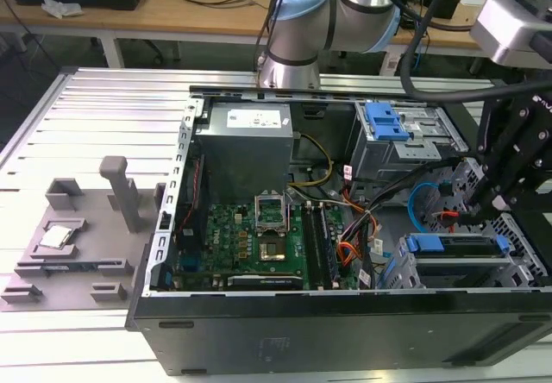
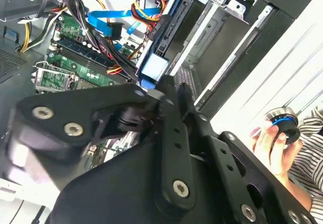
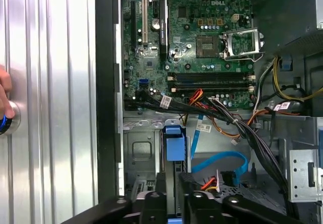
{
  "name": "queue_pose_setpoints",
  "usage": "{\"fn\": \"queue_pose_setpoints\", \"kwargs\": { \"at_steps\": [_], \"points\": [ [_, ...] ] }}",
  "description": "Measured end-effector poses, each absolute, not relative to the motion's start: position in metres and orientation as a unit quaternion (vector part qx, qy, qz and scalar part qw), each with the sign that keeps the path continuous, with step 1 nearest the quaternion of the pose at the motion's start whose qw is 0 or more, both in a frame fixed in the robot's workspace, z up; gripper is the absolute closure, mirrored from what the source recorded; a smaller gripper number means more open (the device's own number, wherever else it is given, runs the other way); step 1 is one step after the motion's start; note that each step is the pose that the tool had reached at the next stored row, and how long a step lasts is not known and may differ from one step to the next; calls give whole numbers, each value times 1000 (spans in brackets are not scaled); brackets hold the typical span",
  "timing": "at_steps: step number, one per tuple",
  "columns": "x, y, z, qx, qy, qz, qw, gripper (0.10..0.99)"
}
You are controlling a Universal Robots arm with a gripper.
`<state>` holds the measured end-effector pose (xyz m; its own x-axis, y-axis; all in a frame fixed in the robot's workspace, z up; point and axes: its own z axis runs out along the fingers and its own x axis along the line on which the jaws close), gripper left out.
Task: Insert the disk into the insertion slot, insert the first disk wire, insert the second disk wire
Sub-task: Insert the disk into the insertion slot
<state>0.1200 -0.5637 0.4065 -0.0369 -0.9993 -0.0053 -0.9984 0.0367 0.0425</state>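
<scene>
Black case wall [image 1: 345, 331] fronts the exterior view; lower right, the disk [image 1: 466, 245] sits in the insertion slot [image 1: 509, 273], my end effector [image 1: 487, 200] just above, grip I cannot tell. First wrist view: blue wire [image 3: 222, 159] near the disk. Wiring is not yet in hand, needing fine alignment.

A robotics lab: slotted aluminium work table [image 1: 103, 107], cable-strewn wooden benches [image 1: 172, 12] behind, opened black desktop computer case [image 1: 345, 331].

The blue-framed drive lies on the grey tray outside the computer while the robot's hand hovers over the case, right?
No: the exterior view shows the disk in the insertion slot inside the case, not on the tray. The hand does hover over the case.
</scene>
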Motion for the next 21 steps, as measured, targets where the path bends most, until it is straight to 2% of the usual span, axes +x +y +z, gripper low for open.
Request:
{"fn": "queue_pose_setpoints", "kwargs": {
  "at_steps": [1, 2, 3, 11, 21],
  "points": [
    [120, -564, 406, 694, -720, -17, 13, 918],
    [120, -564, 406, 694, -720, -17, 13, 918],
    [120, -564, 405, 694, -720, -17, 13, 980],
    [120, -566, 389, 701, -713, -19, 15, 980],
    [124, -566, 387, 701, -713, -20, 15, 980]
  ]
}}
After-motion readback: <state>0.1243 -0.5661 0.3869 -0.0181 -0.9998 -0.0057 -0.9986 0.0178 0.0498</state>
